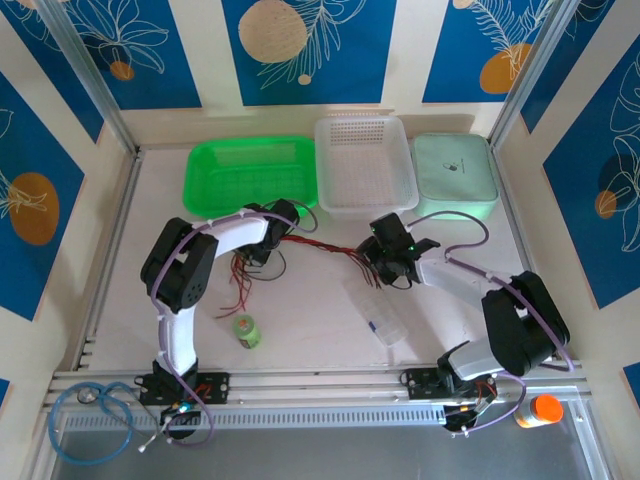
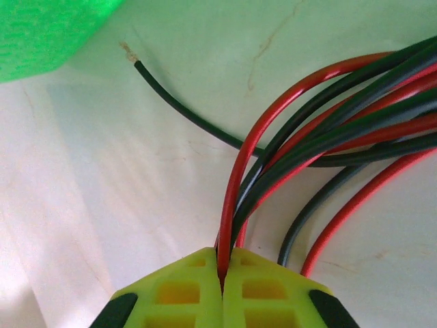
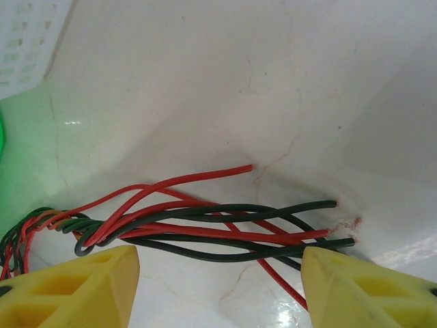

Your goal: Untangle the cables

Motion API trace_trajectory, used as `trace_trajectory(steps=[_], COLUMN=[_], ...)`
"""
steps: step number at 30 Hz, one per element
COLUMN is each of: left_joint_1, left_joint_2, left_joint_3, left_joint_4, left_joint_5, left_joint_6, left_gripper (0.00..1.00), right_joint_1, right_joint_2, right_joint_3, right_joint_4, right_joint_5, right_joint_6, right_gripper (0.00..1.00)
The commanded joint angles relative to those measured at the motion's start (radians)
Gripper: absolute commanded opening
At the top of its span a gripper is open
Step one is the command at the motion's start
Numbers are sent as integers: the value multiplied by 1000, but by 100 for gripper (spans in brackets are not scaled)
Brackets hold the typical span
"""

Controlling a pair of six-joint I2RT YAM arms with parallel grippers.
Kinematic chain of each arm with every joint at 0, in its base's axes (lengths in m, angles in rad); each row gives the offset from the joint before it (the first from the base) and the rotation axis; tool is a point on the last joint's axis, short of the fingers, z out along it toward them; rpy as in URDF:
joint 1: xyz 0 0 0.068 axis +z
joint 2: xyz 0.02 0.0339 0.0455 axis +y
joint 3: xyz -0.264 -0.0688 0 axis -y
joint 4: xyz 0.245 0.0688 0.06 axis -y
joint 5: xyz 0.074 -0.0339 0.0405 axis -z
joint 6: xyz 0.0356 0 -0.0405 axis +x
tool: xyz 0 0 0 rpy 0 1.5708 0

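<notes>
Looking from the top external camera, the cables (image 1: 318, 243) run as a red and black bundle across the middle of the table (image 1: 300, 340). They stretch between the left gripper (image 1: 290, 228) and the right gripper (image 1: 378, 258). More loose strands hang down under the left arm, toward the near edge. Behind the arms stand a green basket (image 1: 250, 175), a white basket (image 1: 365, 165) and a mint box (image 1: 455, 178), side by side. A clear plastic container (image 1: 378, 315) and a small green bottle (image 1: 246, 330) lie nearer to the bases. In this view I cannot tell how the jaws stand.

From the left wrist camera, the left gripper (image 2: 222, 272) has its two fingers (image 2: 177, 297) pressed together, and a red strand is pinched between them. The other cables (image 2: 321, 130) arc up from the fingers and go out to the right. One black strand with a bare end lies apart on the table, near a corner of the green basket (image 2: 48, 31).

From the right wrist camera, the right gripper (image 3: 218, 258) stands wide open, with its fingers (image 3: 89, 287) far apart. The cables (image 3: 205, 222) lie on the table between them, twisted at the left and fanning out to loose ends at the right. The jaws hold nothing. An edge of the white basket (image 3: 27, 41) shows at the upper left.
</notes>
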Motion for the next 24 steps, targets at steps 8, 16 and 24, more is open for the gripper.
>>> trace_trajectory(steps=[8, 16, 24], left_joint_1=[-1, -1, -1], left_joint_2=[-58, -88, -110], left_joint_3=[8, -24, -55], left_joint_4=[56, 87, 111], left_joint_5=[-55, -48, -49], left_joint_6=[86, 84, 89], left_gripper=[3, 2, 1], right_joint_1=[35, 55, 33], right_joint_2=[7, 14, 169], right_joint_3=[-8, 10, 90], right_joint_4=[33, 36, 107], right_joint_5=[-69, -127, -133], right_joint_6=[422, 581, 571], right_gripper=[72, 74, 74])
